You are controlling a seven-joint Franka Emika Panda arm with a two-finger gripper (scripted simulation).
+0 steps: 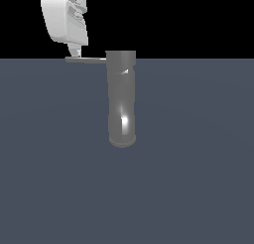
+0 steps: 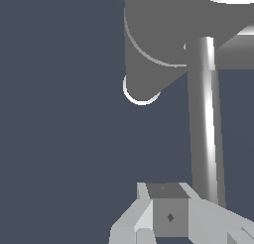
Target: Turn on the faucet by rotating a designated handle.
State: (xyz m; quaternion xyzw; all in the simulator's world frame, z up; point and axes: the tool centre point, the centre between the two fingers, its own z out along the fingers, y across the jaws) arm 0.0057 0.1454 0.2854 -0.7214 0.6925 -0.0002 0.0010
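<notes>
The handle (image 1: 87, 60) is a thin, straight grey rod sticking out sideways from the top of the faucet (image 1: 121, 99), toward the exterior view's left. In the wrist view it shows as a slim, shiny bar (image 2: 204, 119) running from the gripper up to the faucet's body (image 2: 158, 34). It looks rigid and metallic, so it should neither bend nor give under a push. Its polished, round section will likely be slippery, and a fingertip pressed against it off-centre could slide over or under it. Being a lever on a pivot, it should turn most easily when pushed near its free end, far from the cylinder, and that outer end is the sensible place to make contact.

The faucet itself is a thick grey cylinder with a rounded end and a bright highlight, standing upright on the dark blue-grey surface (image 1: 198, 188) near the middle of the exterior view. It looks heavy and fixed, and not something to be gripped.

The gripper (image 1: 74, 53) hangs from the white arm at the exterior view's upper left, with its tip right at the outer end of the handle, apparently touching or just above it. In the wrist view the gripper (image 2: 168, 208) sits just beside the rod's near end. Its fingers appear drawn close together with nothing between them, though the narrow views make that hard to confirm. The rod is beside them, not clasped.
</notes>
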